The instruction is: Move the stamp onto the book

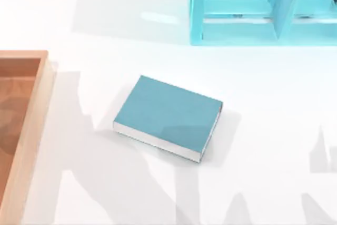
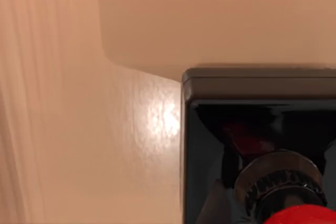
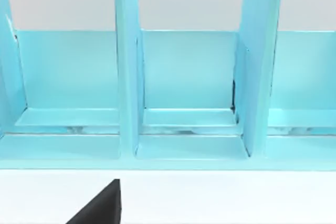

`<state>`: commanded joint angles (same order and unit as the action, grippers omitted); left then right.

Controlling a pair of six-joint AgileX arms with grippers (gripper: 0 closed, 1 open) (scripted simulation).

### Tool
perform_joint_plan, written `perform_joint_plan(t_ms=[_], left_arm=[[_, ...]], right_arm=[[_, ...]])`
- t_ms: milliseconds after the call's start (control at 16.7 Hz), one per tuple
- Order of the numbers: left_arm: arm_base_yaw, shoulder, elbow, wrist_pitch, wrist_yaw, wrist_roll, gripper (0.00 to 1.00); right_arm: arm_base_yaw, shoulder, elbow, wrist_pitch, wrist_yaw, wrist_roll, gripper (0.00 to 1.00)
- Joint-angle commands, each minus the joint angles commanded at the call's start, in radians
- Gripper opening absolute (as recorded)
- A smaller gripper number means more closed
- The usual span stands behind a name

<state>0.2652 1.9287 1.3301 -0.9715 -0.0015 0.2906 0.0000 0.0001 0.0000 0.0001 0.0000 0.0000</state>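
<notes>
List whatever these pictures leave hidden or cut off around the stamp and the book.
- Stamp, left wrist view: the picture's edges cut off its black base and red knob.
- Wooden tray, top view: the left edge cuts it off.
- Blue shelf, top view: cut off at the top and right edges.
- Book: its underside is hidden against the table.

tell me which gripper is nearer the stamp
Left. The left wrist view looks straight down at the stamp at close range, on a wooden surface. The right wrist view faces the light-blue shelf unit across the white table, away from it.
</notes>
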Motion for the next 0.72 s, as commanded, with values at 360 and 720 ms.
perform_joint_plan(t_ms=[360,720], left_arm=[[-0.083,-0.007,0.112,-0.118,0.000,-0.101,0.00],[-0.342,-0.055,0.388,-0.470,0.000,-0.346,0.00]], right_arm=[[0.000,0.000,0.000,0.000,0.000,0.000,1.00],[0.000,0.000,0.000,0.000,0.000,0.000,1.00]])
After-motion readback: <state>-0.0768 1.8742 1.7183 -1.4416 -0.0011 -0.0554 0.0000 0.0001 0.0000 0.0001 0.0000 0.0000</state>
